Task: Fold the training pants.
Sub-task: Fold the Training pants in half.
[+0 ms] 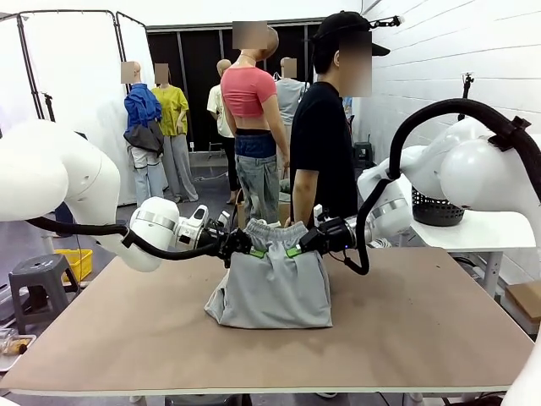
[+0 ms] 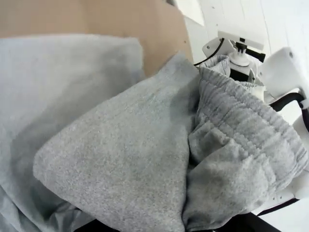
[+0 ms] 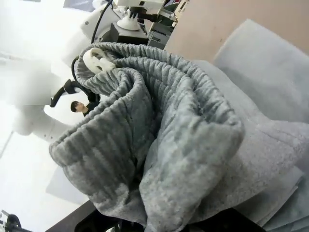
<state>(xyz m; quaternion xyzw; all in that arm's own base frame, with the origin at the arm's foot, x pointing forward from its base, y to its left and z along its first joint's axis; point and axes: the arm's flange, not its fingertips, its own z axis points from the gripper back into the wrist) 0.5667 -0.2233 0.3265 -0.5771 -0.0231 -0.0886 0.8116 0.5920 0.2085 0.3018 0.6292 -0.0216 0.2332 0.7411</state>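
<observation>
The light grey training pants [image 1: 272, 288] hang lifted above the middle of the brown table [image 1: 406, 330], their lower part resting on it. My left gripper [image 1: 252, 250] is shut on the waistband's left side. My right gripper [image 1: 294, 249] is shut on the waistband's right side, close to the left one. In the left wrist view, bunched grey training pants [image 2: 145, 159] with the ribbed waistband cover my fingers. In the right wrist view, the gathered waistband of the training pants [image 3: 159, 140] with a white drawstring end [image 3: 99, 60] hides my fingers.
A person in a black T-shirt [image 1: 325, 144] stands at the table's far edge, right behind the pants. A black mesh basket [image 1: 437, 207] sits on a white side table at the right. A grey stool [image 1: 38, 275] and a yellow crate [image 1: 78, 260] stand at the left.
</observation>
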